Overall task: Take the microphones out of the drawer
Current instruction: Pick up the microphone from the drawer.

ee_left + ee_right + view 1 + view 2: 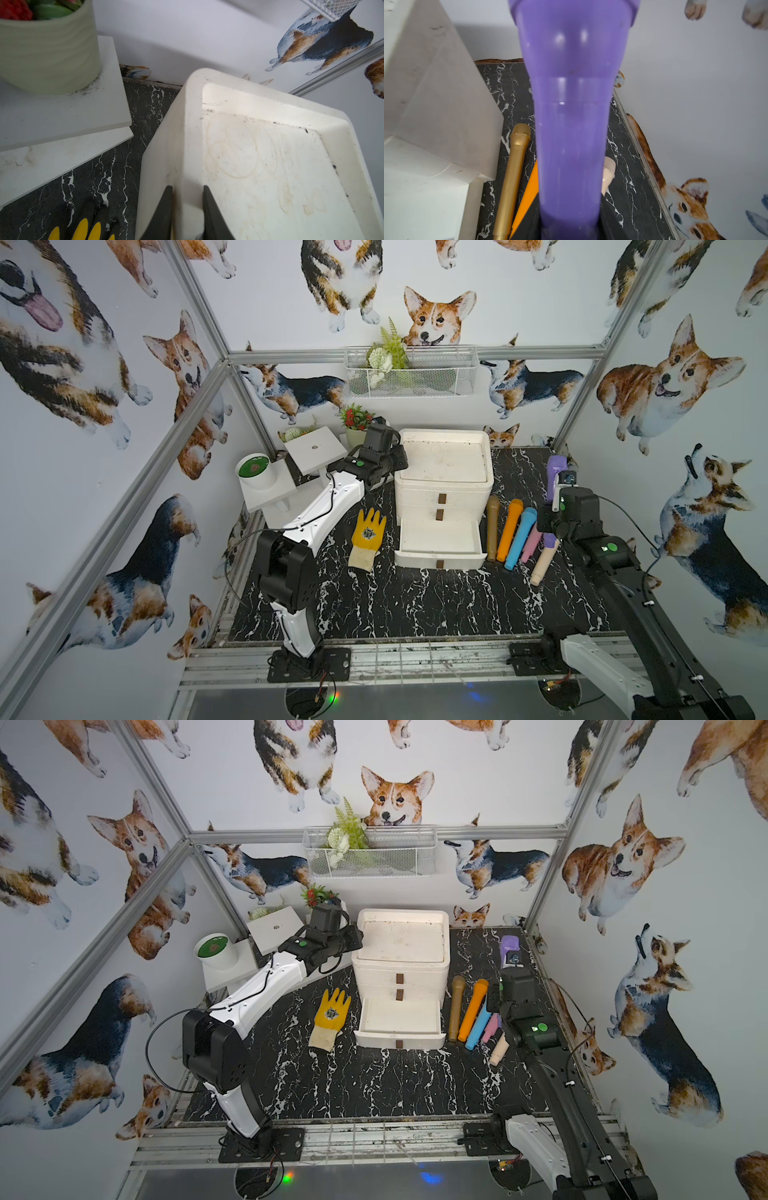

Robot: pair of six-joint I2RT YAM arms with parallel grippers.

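1. The purple microphone (571,124) filled the right wrist view. The jaws of the right gripper (571,227) were clamped on its handle, and its long axis ran straight out ahead of the gripper, head toward the back wall.
2. The task's thing was thus already out of the drawer (440,561), which stood pulled open and empty, well off on the gripper's inner side.
3. Below the gripper lay a row roughly parallel to the held one: gold microphone (493,526), orange microphone (510,531), blue microphone (521,537), pink microphone (532,543), and beige microphone (542,564) almost straight underneath.
4. A set-down looked tight. Only a thin strip of tabletop (415,605) showed on the gripper's outer side before the table edge and wall, while wider bare surface lay behind it, toward the arm's base.
5. The left gripper (188,192) was pinched narrow over the top rim of the drawer unit (444,489), well apart from the microphone, so the right arm was plainly the nearer one.
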